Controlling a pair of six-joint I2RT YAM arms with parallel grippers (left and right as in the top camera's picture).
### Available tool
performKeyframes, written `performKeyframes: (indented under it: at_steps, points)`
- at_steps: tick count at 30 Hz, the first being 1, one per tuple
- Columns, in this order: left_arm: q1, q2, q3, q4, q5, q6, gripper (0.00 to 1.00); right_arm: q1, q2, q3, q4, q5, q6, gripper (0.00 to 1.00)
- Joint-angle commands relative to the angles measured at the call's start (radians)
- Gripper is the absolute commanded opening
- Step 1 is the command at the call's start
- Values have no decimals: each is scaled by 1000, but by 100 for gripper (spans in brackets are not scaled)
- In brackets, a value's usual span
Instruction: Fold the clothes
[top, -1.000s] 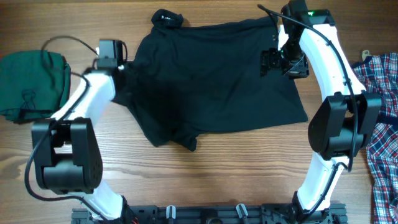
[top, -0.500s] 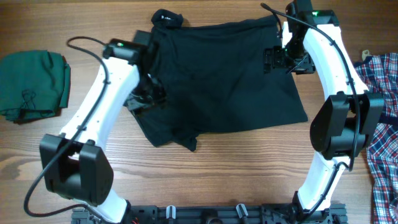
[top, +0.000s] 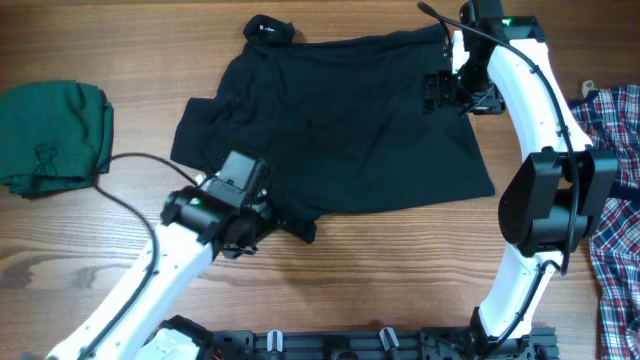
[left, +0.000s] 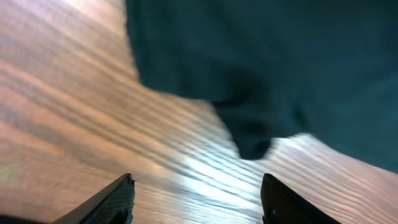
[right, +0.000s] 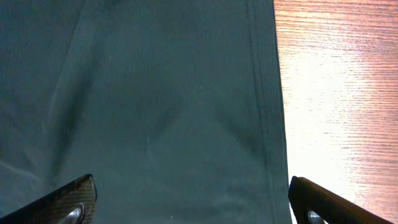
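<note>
The black shirt (top: 340, 130) is lying spread out on the wooden table (top: 400, 270), its collar at its upper left and 1 sleeve sticking out from its left side. A small flap of its cloth is poking out at its lower left corner. The folded green garment (top: 50, 135) is sitting well off the shirt's left side and the plaid shirt (top: 610, 200) well off its right; neither is being touched.

The left gripper (left: 198, 199) is hanging at the shirt's lower left corner. In its wrist view its 2 fingers are standing apart with only bare wood between them, the flap lying just ahead: released and empty. The right gripper (right: 189, 199) is hovering over the shirt's upper right part. Its fingers are spread wide above the cloth beside the stitched right edge, gripping nothing.

The step in hand is probably the pause between grasps, with both tools lining up on the shirt's edges for a fold and no cloth lifted yet. The next move is likely calling for each gripper to drop onto an edge of the shirt, pinch only the top layer, and carry it across the shirt's middle. The left one will probably need to come in over the flap, since it is facing wood for now.
</note>
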Motion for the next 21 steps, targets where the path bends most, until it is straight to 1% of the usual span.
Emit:
performKeyframes:
  at_steps: [1,5,7,11,13,14,16,19,20,21]
  points:
    - [4,107,-20,31,26,-37,62,0,10,-2,1,-19,-13,100]
    - [5,243,-22,61,-9,-37,61,0,10,-2,6,-18,-13,100]
    - [5,283,-22,85,-22,-37,58,0,10,-2,6,-18,-13,100]
    - [5,291,-22,97,-43,-37,53,0,10,-2,11,-18,-13,100]
    - [6,288,-22,89,-80,-37,51,0,10,-2,13,-18,-13,100]
    - [9,288,-22,83,-92,-37,49,0,10,-2,13,-18,-13,100]
    - [24,288,-22,78,-108,-37,42,0,10,-2,14,-18,-13,100]
    - [88,288,-22,90,-108,-16,44,0,10,-2,16,-18,-13,100]
    - [107,288,-22,90,-102,8,46,0,10,-2,16,-18,-13,100]
    - [123,288,-22,92,-101,29,51,0,10,-2,16,-18,-13,100]
